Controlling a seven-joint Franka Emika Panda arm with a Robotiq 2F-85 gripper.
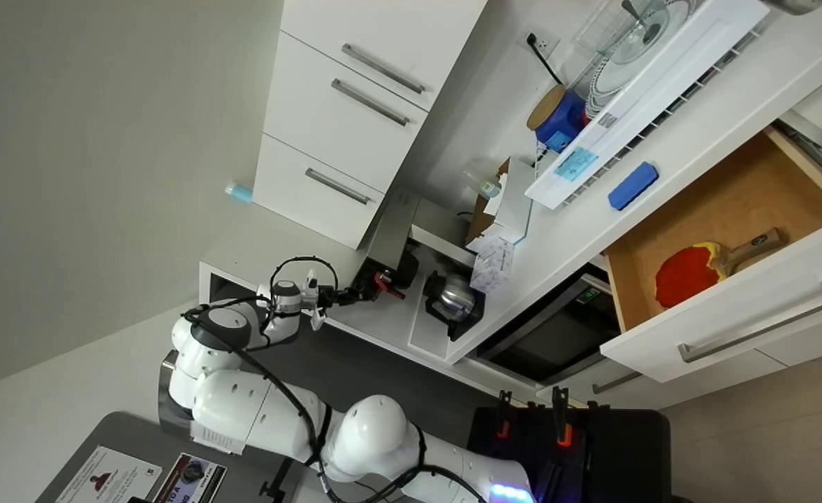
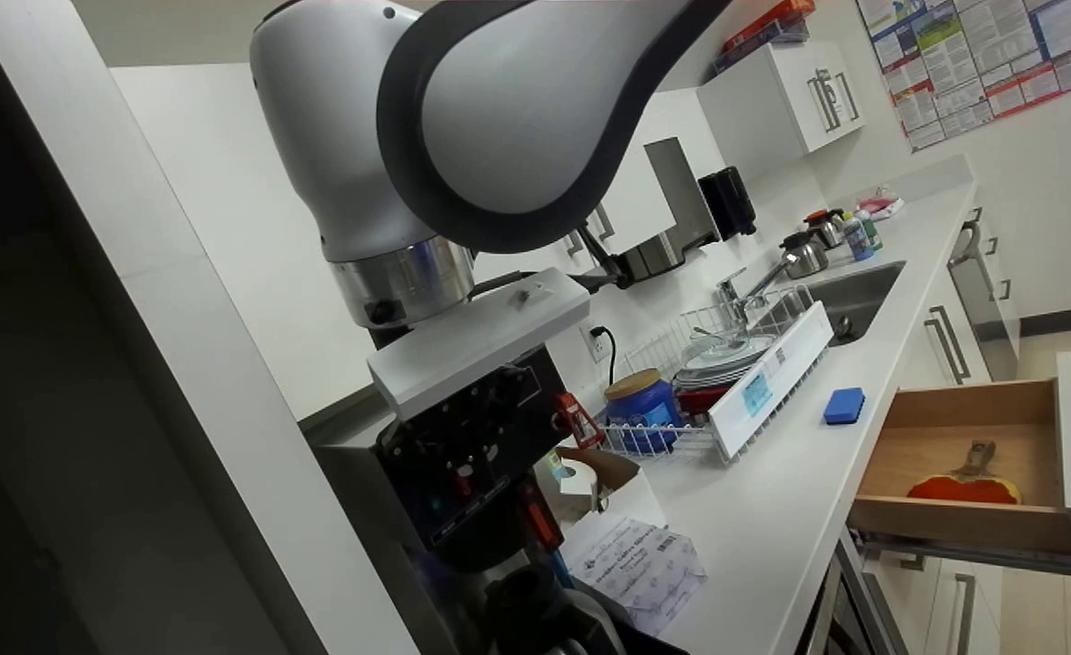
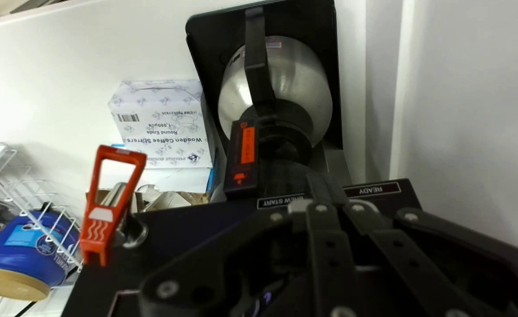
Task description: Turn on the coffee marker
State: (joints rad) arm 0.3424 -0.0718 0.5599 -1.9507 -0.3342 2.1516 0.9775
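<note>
The coffee maker has a grey body [image 1: 393, 227] and a black front panel [image 3: 188, 229], seen upside down in the wrist view. A BREW START label [image 3: 281, 201] and a READY label [image 3: 372, 189] run along its edge. My gripper [image 3: 327, 187] is shut and empty, with its fingertips over the panel between the labels, partly covering BREW START. Whether they touch the panel I cannot tell. The gripper also shows in an exterior view [image 1: 355, 292] at the machine's front. Any switch behind the fingers is hidden. A steel coffee pot [image 3: 300, 79] stands on the black base below.
A red tap handle [image 3: 104, 220] and a black brew-basket handle with an orange label [image 3: 243, 154] stick out from the machine. A coffee stirrers box [image 3: 162, 123] stands beside the pot. A dish rack [image 1: 662, 91], a blue jar [image 1: 561, 122] and an open drawer [image 1: 746, 328] lie further along.
</note>
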